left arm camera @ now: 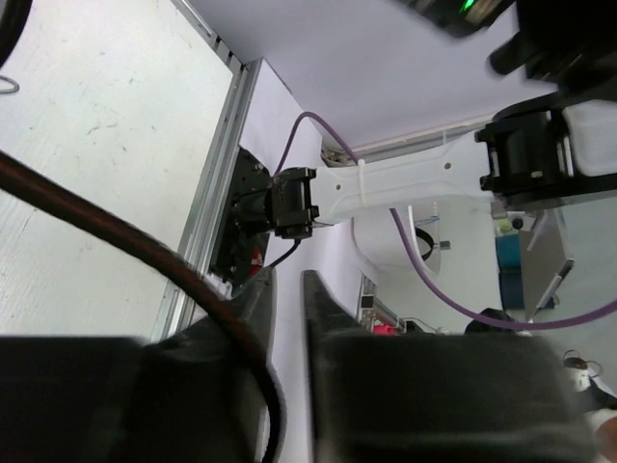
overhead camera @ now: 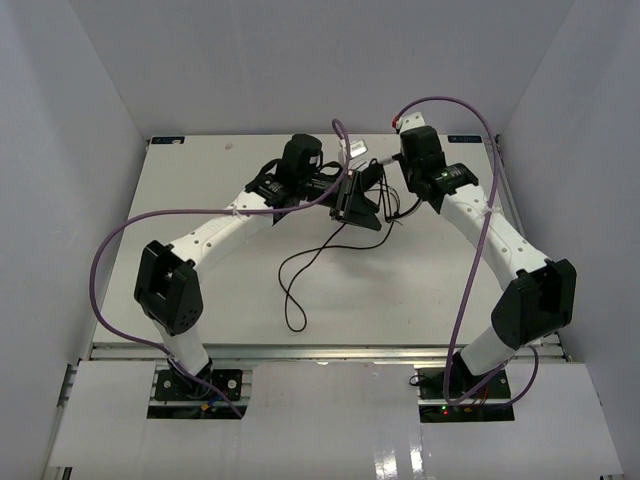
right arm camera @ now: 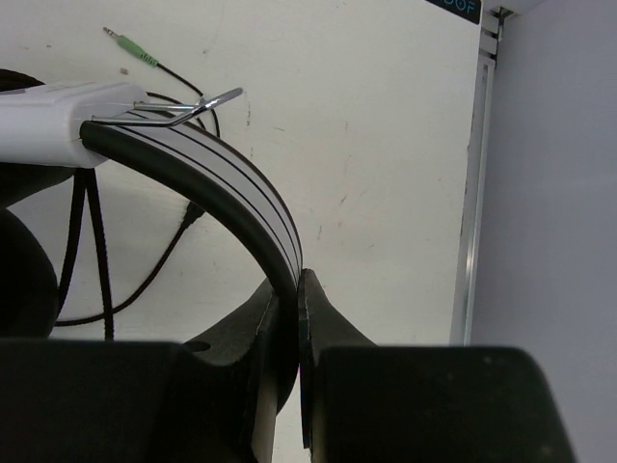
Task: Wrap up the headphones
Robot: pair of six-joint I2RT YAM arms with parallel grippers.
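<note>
The headphones (overhead camera: 362, 185) are held up above the table's far middle, between my two grippers. My right gripper (right arm camera: 297, 275) is shut on the black-and-white headband (right arm camera: 217, 178); a white ear-cup arm (right arm camera: 48, 121) shows at the left of that view. The thin black cord (overhead camera: 290, 290) hangs down and loops on the table, and its green plug (right arm camera: 130, 48) lies on the table. My left gripper (left arm camera: 287, 275) has its jaws nearly together. The cord (left arm camera: 145, 251) runs across its left finger down into the base of the gap. In the top view the left gripper (overhead camera: 352, 205) is just left of the right gripper (overhead camera: 385, 185).
Thick purple robot cables (overhead camera: 110, 250) arc beside both arms. The white table (overhead camera: 200, 190) has a metal rail at its right edge (right arm camera: 474, 193) and white walls on three sides. The right arm (left arm camera: 405, 183) fills the background of the left wrist view.
</note>
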